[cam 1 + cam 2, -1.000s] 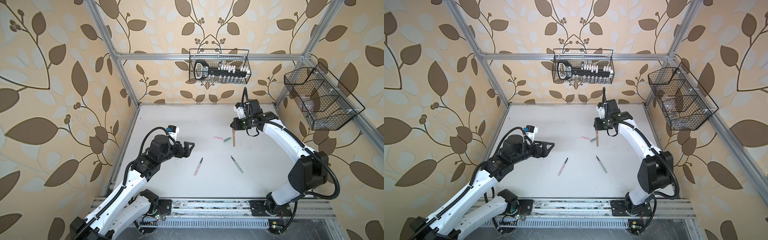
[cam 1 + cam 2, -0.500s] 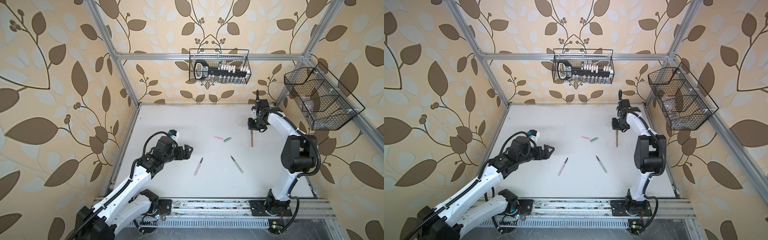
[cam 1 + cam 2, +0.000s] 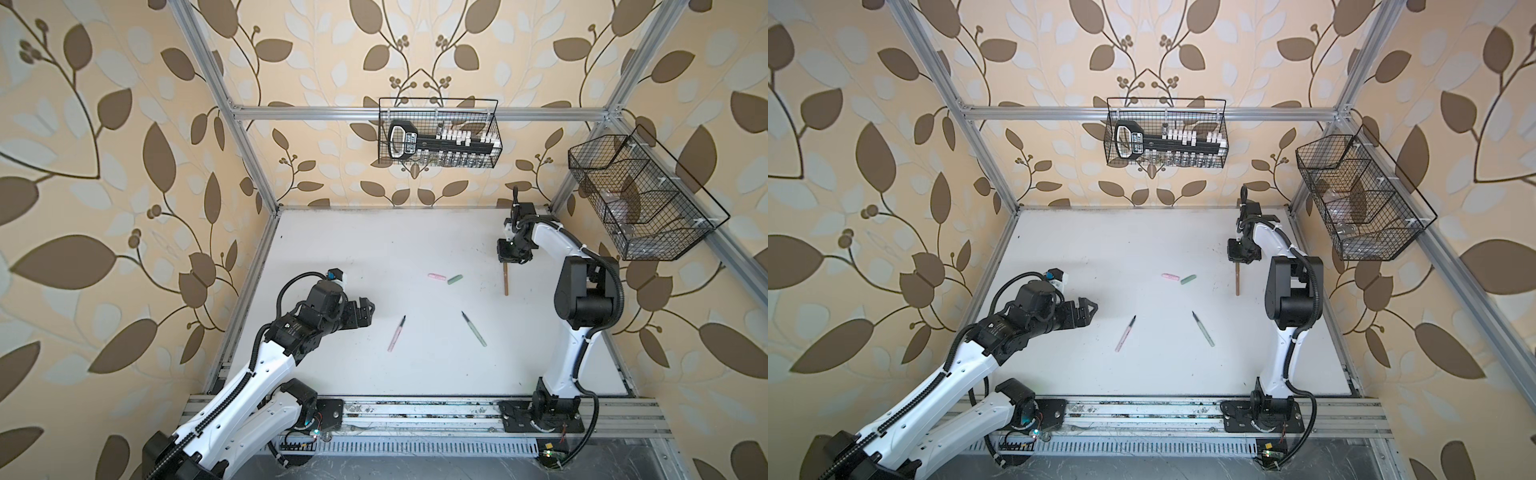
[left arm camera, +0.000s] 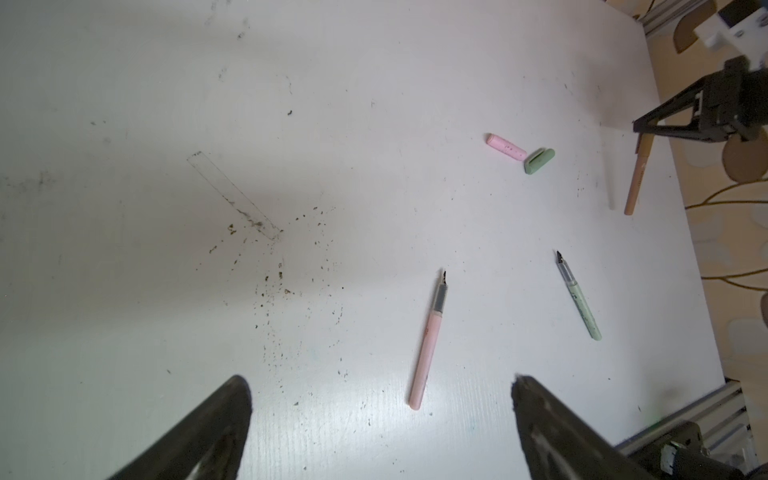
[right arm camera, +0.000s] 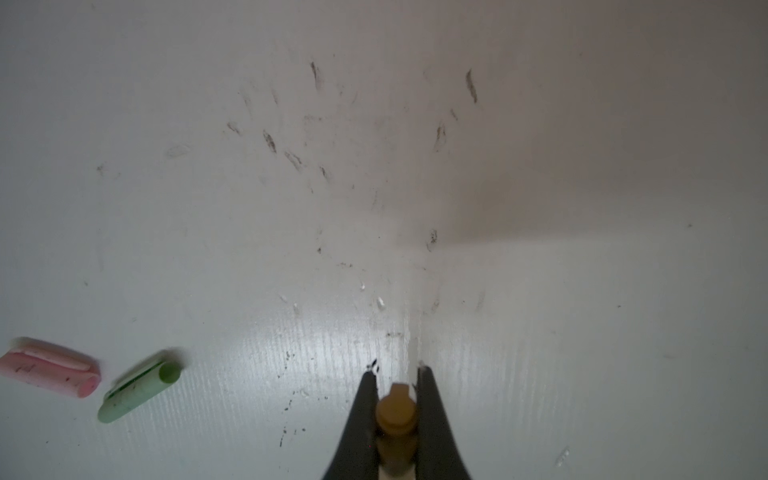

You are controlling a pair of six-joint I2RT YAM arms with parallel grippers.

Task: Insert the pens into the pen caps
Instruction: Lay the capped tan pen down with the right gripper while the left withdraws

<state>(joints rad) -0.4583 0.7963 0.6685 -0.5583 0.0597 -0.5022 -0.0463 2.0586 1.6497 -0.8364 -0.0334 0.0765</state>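
Aluminium rail (image 3: 415,419) runs along the near edge of the white table (image 3: 353,249) and carries the bases of both arms. Just beyond it, over the table's left part, the left gripper (image 3: 368,313) (image 3: 1092,312) (image 4: 380,382) hovers with its jaws spread wide and nothing between them, pointing toward the middle. A little farther in, the pink pen (image 3: 396,334) (image 3: 1125,334) (image 4: 426,349) lies flat, its blunt end nearest that gripper and its dark tip aimed at the back. The green pen (image 3: 473,329) (image 3: 1203,329) (image 4: 579,299) lies flat to its right, well apart from it. Its tip also points backward, and the two tips lie closer together than the blunt ends. Farther back, near the table's centre, the pink cap (image 3: 436,276) (image 3: 1170,276) (image 4: 506,146) (image 5: 50,368) and the green cap (image 3: 454,279) (image 3: 1188,279) (image 4: 539,161) (image 5: 139,390) lie just beside each other, ends nearly meeting. To their right, the right gripper (image 3: 505,259) (image 5: 397,370) is clamped tight on the upper end of the brown pen (image 3: 505,278) (image 3: 1238,280) (image 4: 636,183) (image 5: 395,411). That pen hangs nearly upright below the fingers. Whether its lower end touches the table, and whether the slightly darker section in the grip is a cap, I cannot tell. Beyond the table, a wire basket (image 3: 438,133) hangs on the leaf-patterned back wall, and a second basket (image 3: 644,199) hangs on the right wall.
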